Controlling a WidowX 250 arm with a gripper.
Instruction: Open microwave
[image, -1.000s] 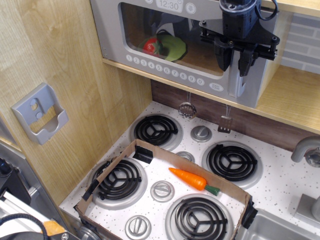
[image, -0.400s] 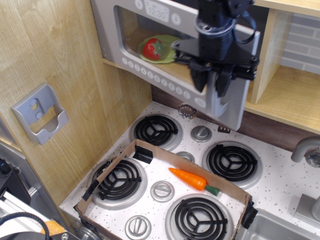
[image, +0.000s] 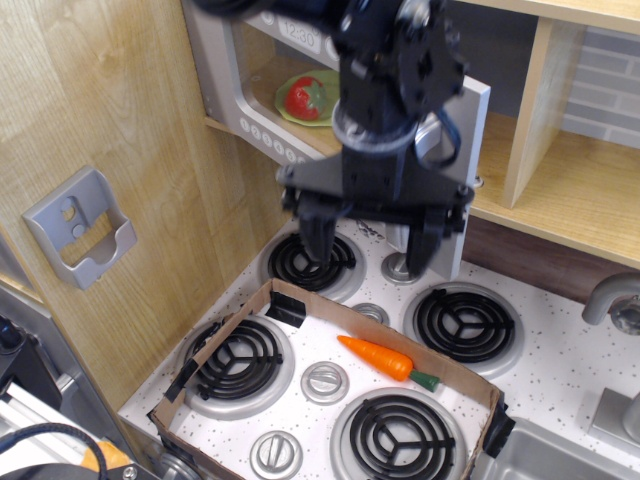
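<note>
At twelve o'clock the microwave (image: 225, 70) stands with its door swung well outward. Just below, the gripper (image: 370, 232) hangs with fingers spread wide, gripping nothing. With nothing holding the door it could swing back, or an arm move could knock it toward the stove (image: 560, 385).

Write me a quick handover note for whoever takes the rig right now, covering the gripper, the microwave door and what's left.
Gripper: open, fingers spread wide, holding nothing, hanging above the stove's back burners in front of the door.
Microwave: door swung well out toward the camera. Inside, a strawberry sits on a green plate.
Done: door is off its closed position and released.
Left: probably little; judge whether it is open wide enough, then move the arm away.
</note>
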